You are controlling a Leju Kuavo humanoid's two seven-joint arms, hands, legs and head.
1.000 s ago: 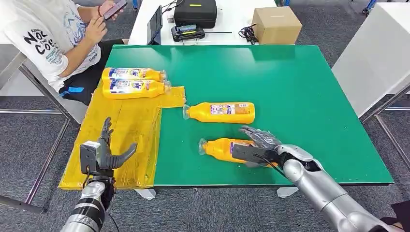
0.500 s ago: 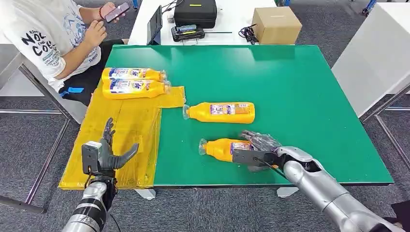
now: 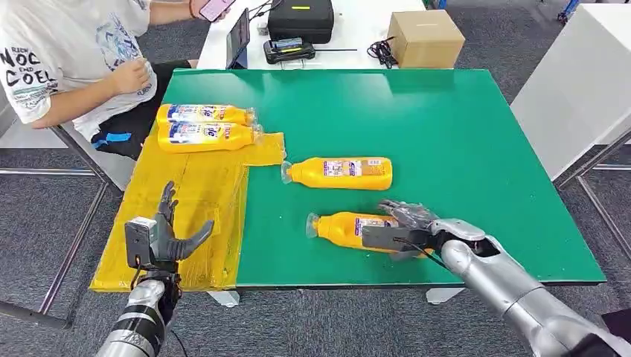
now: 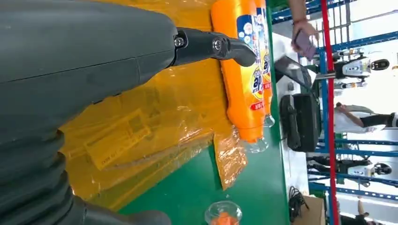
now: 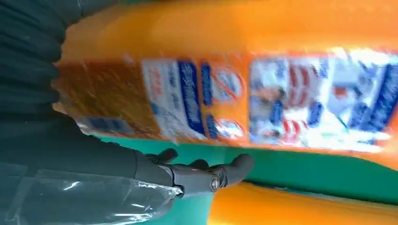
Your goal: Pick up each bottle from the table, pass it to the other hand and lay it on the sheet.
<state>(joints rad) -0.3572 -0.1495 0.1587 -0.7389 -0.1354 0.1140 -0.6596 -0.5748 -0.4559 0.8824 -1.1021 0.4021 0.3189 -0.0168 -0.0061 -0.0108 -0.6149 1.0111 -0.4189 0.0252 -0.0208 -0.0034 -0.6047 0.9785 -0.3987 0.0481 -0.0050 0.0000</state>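
Orange plastic fills the right wrist view: the near bottle (image 3: 350, 230) lies on its side on the green tabletop (image 3: 461, 134), close to the front edge, long axis running left to right with its clear open neck pointing toward the robot's left. The right hand (image 3: 405, 227) sits over the bottle's base end, fingers draped across the far side and thumb on the near side. I cannot tell whether the fingers have closed firmly on it, and the bottle rests on the tabletop, not lifted. The coming lift turns on this: the hand is at the base end, across the long axis, so the neck end will likely be the free end offered for the handover.

At the front left, the left hand (image 3: 160, 234) hovers above the yellow sheet (image 3: 193, 193) with fingers spread, holding nothing, well apart from the near bottle.

Farther back, a second bottle (image 3: 338, 172) lies parallel on the tabletop, neck also to the left, clearly nearer the right arm.

Beyond that, two bottles (image 3: 208, 126) rest side by side on the sheet's far end, necks pointing right. Each has a blue-and-white label.
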